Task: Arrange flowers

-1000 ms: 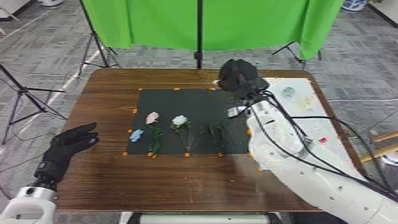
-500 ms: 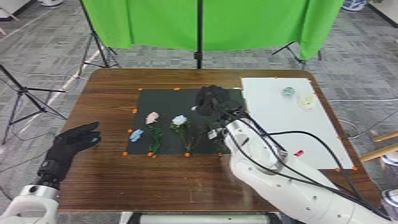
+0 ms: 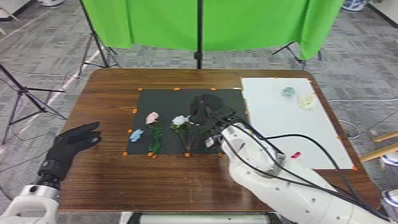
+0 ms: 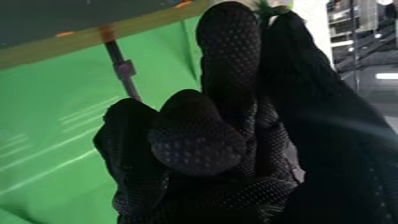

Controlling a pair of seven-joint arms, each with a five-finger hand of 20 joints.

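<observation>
Green stem point(image 4: 264, 7), pinched between thumb and finger of the right hand point(image 3: 210, 106), looks light and bendy, best held mid-length.

dark square mat point(image 3: 164, 96) partly covered by black-gloved right hand point(image 3: 210, 107) | green leafy piece point(image 4: 265, 7) cropped by right wrist view's top edge | hanging green cloth point(image 3: 160, 25) cropped, head view

table point(image 3: 169, 185): smooth wood; right hand point(image 3: 211, 109): matt, dimpled fabric; drape point(image 3: 155, 25): creased cloth
</observation>
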